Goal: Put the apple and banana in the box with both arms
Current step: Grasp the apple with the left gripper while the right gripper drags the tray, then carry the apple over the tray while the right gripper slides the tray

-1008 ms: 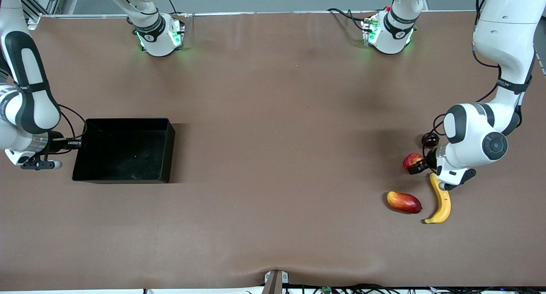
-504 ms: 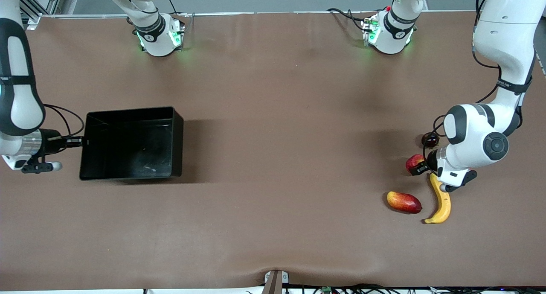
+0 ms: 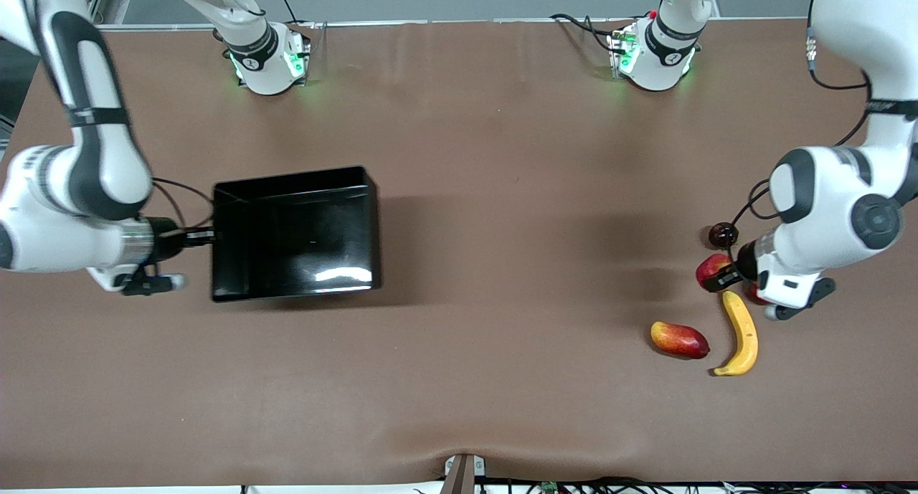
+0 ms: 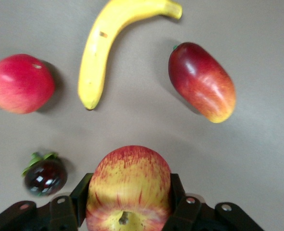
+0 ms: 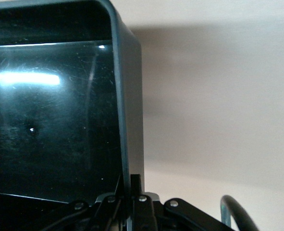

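My left gripper (image 3: 721, 276) is shut on the apple (image 3: 711, 268), red streaked with yellow. Its two black fingers press the apple's (image 4: 128, 185) sides, stem dimple toward the wrist. The yellow banana (image 3: 743, 334) lies on the table close by, nearer to the front camera, and shows whole as the banana (image 4: 108, 48) in the left wrist view. My right gripper (image 3: 204, 236) is shut on the end wall of the black box (image 3: 294, 232), which it holds by its rim (image 5: 128, 120) toward the right arm's end of the table. The box holds no fruit.
A red-yellow mango-like fruit (image 3: 679, 339) lies beside the banana. A dark round fruit with a green cap (image 3: 722, 233) sits farther from the front camera than the apple. A pinkish-red round fruit (image 4: 19, 83) lies beside the banana's tip.
The left gripper closed on the apple and shifted toward the left arm's end. The right arm carried the box toward the table's middle and farther from the front camera.
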Tool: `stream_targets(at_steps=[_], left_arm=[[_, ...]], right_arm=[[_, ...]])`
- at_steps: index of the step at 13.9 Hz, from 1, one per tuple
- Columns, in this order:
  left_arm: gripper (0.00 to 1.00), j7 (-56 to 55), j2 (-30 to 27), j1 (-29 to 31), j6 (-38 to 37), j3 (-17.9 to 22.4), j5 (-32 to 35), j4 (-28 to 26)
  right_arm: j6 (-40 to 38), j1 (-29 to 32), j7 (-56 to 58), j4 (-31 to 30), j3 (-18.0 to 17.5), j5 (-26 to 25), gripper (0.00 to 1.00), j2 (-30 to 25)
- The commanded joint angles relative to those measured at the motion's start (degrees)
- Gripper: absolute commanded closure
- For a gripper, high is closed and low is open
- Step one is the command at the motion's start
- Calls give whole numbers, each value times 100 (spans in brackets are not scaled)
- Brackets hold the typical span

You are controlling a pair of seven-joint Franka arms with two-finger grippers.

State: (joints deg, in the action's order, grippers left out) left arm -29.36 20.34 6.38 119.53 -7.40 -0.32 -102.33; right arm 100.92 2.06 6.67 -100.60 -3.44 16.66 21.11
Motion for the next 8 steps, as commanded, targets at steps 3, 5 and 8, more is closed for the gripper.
stream_targets(at_steps=[3,5,8], left_arm=[[100,-964,-294,4,-1124,-471,-65,696],[100,-1421,-346,21,-1239,-814,-65,828],[100,-1966,-408,12,-1274,-1270,-65,837]], right_arm=[[480,-950,-1245,-188,45,294,100,-203],[884,-1442,-1877,-302,45,294,100,-203],[1569,-2207,-2844,-311,45,303,100,-98]])
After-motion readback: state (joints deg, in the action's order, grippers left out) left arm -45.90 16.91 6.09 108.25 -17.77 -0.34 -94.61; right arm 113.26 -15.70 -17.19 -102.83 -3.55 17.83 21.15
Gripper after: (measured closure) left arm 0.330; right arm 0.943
